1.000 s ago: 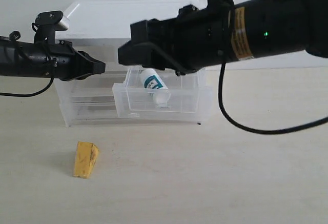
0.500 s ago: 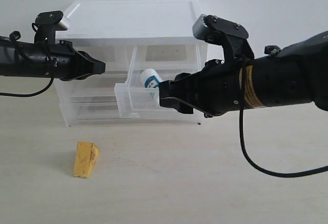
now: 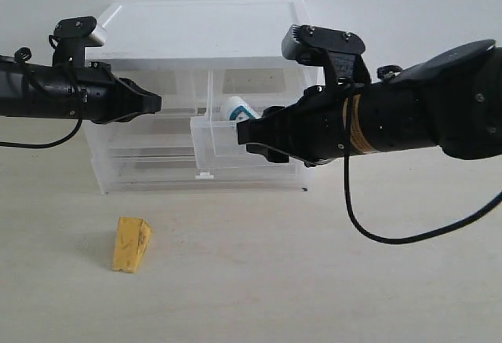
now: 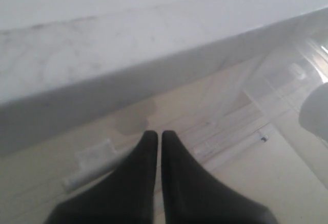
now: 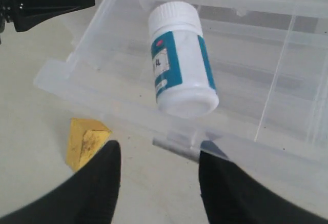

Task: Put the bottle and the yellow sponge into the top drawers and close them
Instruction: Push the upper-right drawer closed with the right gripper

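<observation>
The bottle (image 5: 179, 60) lies on its side inside the right top drawer (image 5: 102, 98), which stands partly pulled out of the cabinet (image 3: 157, 29); it also shows as the bottle (image 3: 239, 110) above the drawer (image 3: 212, 135). My right gripper (image 5: 159, 152) is open and holds nothing, its fingers astride the drawer's white tab handle (image 5: 177, 147) at the front wall. In the exterior view the right gripper (image 3: 245, 133) is low in front of that drawer. The yellow sponge (image 3: 131, 244) lies on the table, apart from both grippers. My left gripper (image 4: 156, 133) is shut and empty, hovering at the cabinet's left front (image 3: 155, 103).
The cabinet's white top (image 4: 128, 44) runs just above the left fingers. Two full-width lower drawers (image 3: 141, 162) sit shut, with a white tab (image 3: 205, 175) at the bottom. A black cable (image 3: 392, 237) sags from the right arm over the table.
My right arm has come down from above the drawer to its front. The right top drawer, with the bottle in it, has slid partway back into the cabinet. The left arm stayed still.
</observation>
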`<state>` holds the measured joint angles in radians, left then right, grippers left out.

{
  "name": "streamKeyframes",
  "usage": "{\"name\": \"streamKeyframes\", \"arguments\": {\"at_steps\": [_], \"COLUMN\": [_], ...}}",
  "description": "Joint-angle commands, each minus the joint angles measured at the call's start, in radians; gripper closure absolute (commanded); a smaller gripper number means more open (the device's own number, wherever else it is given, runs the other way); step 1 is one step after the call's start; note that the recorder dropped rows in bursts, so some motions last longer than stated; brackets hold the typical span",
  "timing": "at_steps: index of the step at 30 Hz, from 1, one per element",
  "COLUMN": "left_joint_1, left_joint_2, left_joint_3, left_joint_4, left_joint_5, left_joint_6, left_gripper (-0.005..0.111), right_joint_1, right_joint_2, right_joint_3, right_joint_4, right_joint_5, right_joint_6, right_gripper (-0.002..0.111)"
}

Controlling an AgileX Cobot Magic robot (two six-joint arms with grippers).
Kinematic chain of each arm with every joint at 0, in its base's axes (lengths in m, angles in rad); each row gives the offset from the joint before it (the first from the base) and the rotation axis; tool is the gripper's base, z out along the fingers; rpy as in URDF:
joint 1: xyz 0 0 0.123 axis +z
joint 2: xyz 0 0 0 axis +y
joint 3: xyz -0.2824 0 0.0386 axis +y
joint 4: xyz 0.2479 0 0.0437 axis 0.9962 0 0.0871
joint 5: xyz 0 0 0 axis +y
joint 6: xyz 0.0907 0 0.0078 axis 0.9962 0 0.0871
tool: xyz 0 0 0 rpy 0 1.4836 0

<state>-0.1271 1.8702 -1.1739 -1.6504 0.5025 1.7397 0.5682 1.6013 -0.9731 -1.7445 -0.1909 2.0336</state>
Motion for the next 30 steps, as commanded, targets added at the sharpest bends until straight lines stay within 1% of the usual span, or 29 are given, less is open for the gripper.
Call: {"name": "streamKeyframes", "arguments": {"at_steps": [1, 9, 30], "left_joint_1": [0.013, 0.013, 0.013], "left_joint_2": [0.007, 0.007, 0.007], "left_joint_3": [-0.019, -0.019, -0.019], "left_joint_4": [-0.054, -0.054, -0.054], "left_joint_5": [-0.085, -0.085, -0.085], "left_joint_6": [0.006, 0.006, 0.006], "left_gripper": [0.103, 0.103, 0.103], "right_joint_1": [0.000, 0.000, 0.000], "right_joint_2": [0.043, 0.096, 0.244], "right_joint_3": [-0.051, -0.144, -0.347], "right_joint_4": [0.000, 0.000, 0.000], "right_joint_5": [0.023, 0.069, 0.110], "right_joint_6": [-0.022, -0.029, -0.064], "right_gripper": [0.064, 0.064, 0.064]}}
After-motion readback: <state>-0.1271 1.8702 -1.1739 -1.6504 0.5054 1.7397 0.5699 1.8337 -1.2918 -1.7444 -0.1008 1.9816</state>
